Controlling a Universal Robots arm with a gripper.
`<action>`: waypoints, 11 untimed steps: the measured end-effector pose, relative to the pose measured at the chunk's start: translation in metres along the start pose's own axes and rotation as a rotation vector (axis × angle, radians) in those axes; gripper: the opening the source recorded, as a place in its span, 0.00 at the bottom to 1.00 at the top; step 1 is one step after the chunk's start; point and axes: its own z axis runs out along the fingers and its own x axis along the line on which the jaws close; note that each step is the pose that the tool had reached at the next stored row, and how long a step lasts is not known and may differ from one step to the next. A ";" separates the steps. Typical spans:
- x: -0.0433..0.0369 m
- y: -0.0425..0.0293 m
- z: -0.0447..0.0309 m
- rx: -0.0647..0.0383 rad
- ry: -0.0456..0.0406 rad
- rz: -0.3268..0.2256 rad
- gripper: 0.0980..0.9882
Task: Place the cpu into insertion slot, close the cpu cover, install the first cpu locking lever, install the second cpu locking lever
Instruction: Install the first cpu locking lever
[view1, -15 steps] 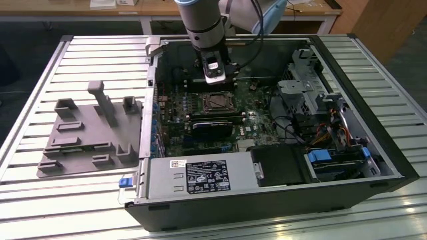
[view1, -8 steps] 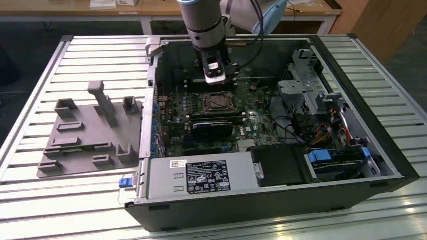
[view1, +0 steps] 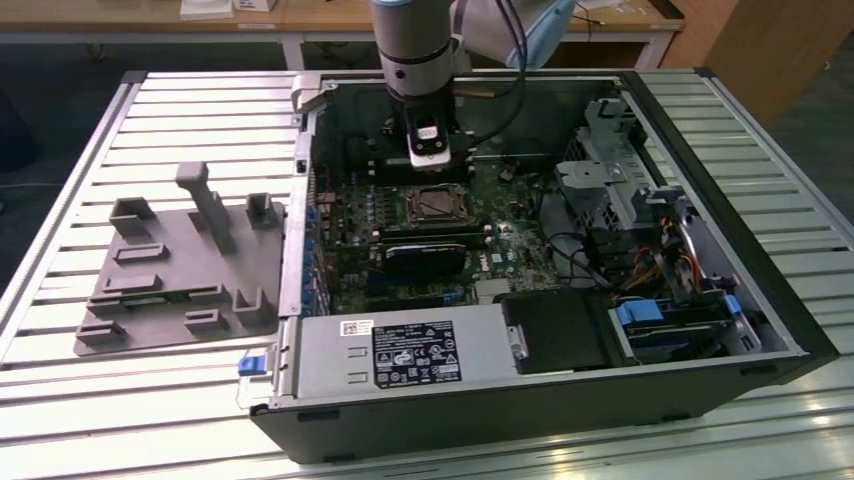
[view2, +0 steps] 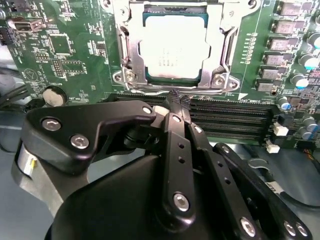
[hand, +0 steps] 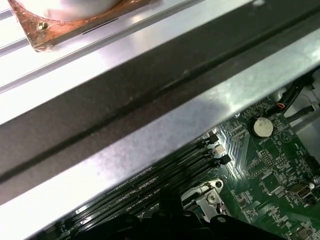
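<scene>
Ribbed metal surface (view1: 160, 110) carries the open case; clenched black end effector (view2: 175, 102) hovers beside the cover-framed matte square cpu (view2: 172, 50).

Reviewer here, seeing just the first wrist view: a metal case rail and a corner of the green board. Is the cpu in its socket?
Observer: Yes. In the second wrist view the cpu lies flat in the insertion slot.
Operator: And the cover?
Observer: The cpu cover lies down around the chip, framing its pale top.
Operator: Where is the gripper?
Observer: The gripper sits at the socket's edge, on the side facing the memory slots.
</scene>
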 end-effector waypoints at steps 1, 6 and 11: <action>0.0000 0.0000 0.0000 0.000 0.0002 0.000 0.00; -0.0001 0.0001 0.0000 0.014 -0.0071 -0.003 0.00; -0.0003 -0.0002 -0.0005 0.040 -0.0201 -0.020 0.00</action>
